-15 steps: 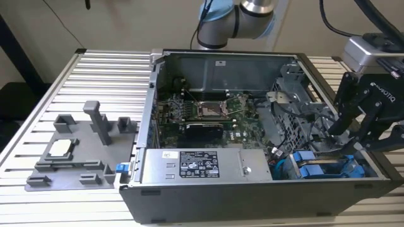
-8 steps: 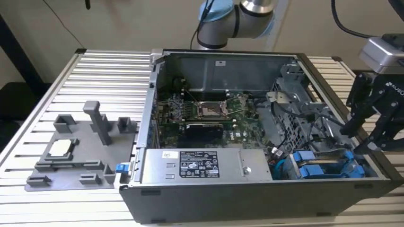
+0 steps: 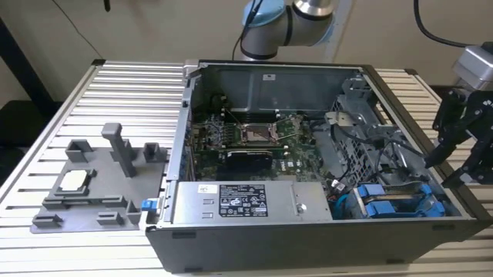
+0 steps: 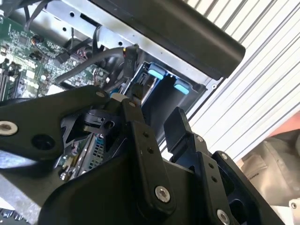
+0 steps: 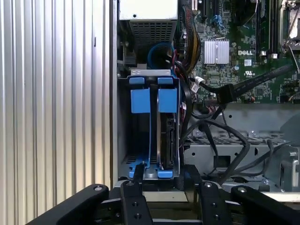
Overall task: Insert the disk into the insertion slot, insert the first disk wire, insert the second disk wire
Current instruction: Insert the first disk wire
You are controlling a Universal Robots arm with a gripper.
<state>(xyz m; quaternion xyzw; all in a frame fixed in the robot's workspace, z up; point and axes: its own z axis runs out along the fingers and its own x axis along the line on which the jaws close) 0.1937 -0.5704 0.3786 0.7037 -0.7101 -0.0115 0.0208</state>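
Fingers apart and empty, the end effector (image 3: 447,171) is hovering at the exterior view's right edge; the slotted disk (image 3: 370,191) is lying lower-left, long axis toward it.

From my remote desk, the exterior view looks down from high and wide across the open computer case (image 3: 308,248) on the ribbed table (image 3: 123,86), with the arm base (image 3: 258,34) beyond. Both wrist views sit close behind the gripper (image 5: 161,174). The first faces squarely onto the blue drive carriers (image 5: 154,101) and the second slants past them. All three views share those carriers and the motherboard (image 3: 254,138).
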